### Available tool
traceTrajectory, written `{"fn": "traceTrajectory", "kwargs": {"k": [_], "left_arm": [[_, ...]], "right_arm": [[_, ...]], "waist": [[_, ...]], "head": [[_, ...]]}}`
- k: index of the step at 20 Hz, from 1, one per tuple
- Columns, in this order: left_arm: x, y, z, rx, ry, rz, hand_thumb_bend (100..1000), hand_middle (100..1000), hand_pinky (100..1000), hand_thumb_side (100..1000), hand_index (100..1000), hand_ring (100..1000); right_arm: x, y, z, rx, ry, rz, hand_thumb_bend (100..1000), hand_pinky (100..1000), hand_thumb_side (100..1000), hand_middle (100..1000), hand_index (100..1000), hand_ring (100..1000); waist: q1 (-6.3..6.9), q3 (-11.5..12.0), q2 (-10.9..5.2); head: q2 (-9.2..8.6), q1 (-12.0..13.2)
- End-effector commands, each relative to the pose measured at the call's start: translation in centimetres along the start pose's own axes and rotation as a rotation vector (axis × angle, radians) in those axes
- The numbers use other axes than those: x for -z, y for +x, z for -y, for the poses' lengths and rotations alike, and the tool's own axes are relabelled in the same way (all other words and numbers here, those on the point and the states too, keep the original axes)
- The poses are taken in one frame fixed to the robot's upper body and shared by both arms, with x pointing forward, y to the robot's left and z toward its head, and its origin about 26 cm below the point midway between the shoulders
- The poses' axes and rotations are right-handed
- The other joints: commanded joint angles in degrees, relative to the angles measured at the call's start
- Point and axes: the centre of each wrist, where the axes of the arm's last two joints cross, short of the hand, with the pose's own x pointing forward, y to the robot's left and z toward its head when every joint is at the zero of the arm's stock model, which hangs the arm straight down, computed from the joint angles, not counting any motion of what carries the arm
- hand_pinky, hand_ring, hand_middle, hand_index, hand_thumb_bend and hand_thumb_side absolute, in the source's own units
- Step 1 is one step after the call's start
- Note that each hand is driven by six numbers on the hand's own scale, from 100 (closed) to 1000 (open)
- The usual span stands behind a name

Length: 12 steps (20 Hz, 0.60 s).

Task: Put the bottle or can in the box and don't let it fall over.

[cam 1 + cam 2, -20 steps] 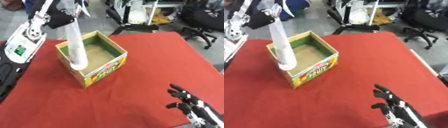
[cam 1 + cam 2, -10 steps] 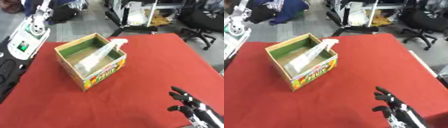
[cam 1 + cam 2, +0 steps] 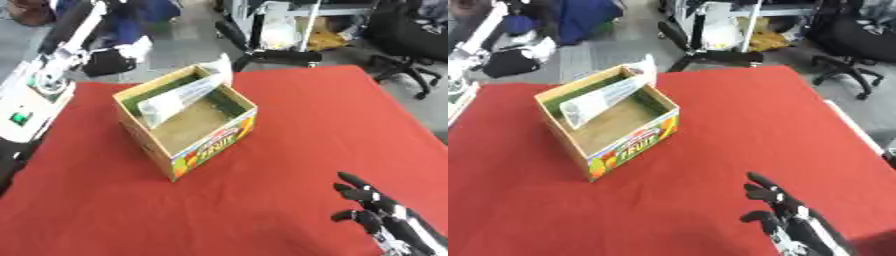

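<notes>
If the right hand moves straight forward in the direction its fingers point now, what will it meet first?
The right hand sits near the lower right, fingers open and pointing up and to the left across the red table. Going straight on, it would probably meet the box at its near corner; depth is hard to judge.

Bright, even light; soft motion blur throughout, faint shadows.

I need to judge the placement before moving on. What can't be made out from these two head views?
- Left robot hand: at the upper left, its arm cut off by the left edge.
- Bottle: lies tilted across the box; its lower end is blurred, and the near wall hides where it rests.
- Bottle's cap and label: too blurred to read in either view.
- Right robot hand: open at the lower right, its wrist cut off by the bottom edge.
- Box front print: blurred.
</notes>
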Motion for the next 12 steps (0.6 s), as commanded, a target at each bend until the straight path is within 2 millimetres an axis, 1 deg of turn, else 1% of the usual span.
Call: {"fn": "traceTrajectory", "kwargs": {"k": [1, 3, 4, 6, 9, 12], "left_arm": [[-3.0, 1.6, -5.4, -0.004, 0.101, 0.004, 100, 520, 710, 493, 759, 678], [-5.8, 2.4, -6.7, -0.024, 0.156, -0.029, 100, 517, 707, 504, 756, 675], [-7.4, 2.5, -6.9, -0.034, 0.192, -0.055, 100, 514, 703, 521, 754, 674], [-10.3, 2.8, -6.7, -0.060, 0.276, -0.117, 100, 510, 701, 532, 750, 672], [-14.3, 2.6, -4.5, -0.122, 0.418, -0.238, 100, 508, 700, 586, 743, 679], [-16.9, 2.2, -1.7, -0.189, 0.526, -0.335, 100, 509, 703, 622, 740, 686]], "right_arm": [[-0.1, 0.5, 0.6, -0.032, -0.020, 0.003, 100, 708, 495, 1000, 788, 1000], [-0.2, 0.5, 0.7, -0.037, -0.031, 0.000, 100, 708, 495, 1000, 788, 1000], [-0.3, 0.5, 0.7, -0.040, -0.039, -0.001, 100, 708, 495, 1000, 788, 1000], [-0.4, 0.5, 0.8, -0.043, -0.051, -0.005, 100, 708, 496, 1000, 788, 1000], [-0.7, 0.4, 0.7, -0.047, -0.066, -0.008, 100, 708, 496, 1000, 788, 1000], [-0.7, 0.5, 0.7, -0.046, -0.071, -0.003, 100, 709, 496, 1000, 789, 1000]], "waist": [[0.17, 0.8, -0.78], [0.22, 1.9, -0.69], [0.20, 2.6, -0.59], [0.12, 3.8, -0.38], [-0.48, 5.8, 0.04], [-1.06, 7.0, 0.15]], "head": [[-0.43, -1.2], [-0.30, -1.5], [-0.21, -1.6], [-0.11, -1.5], [0.26, -0.5], [0.85, 1.1]]}}
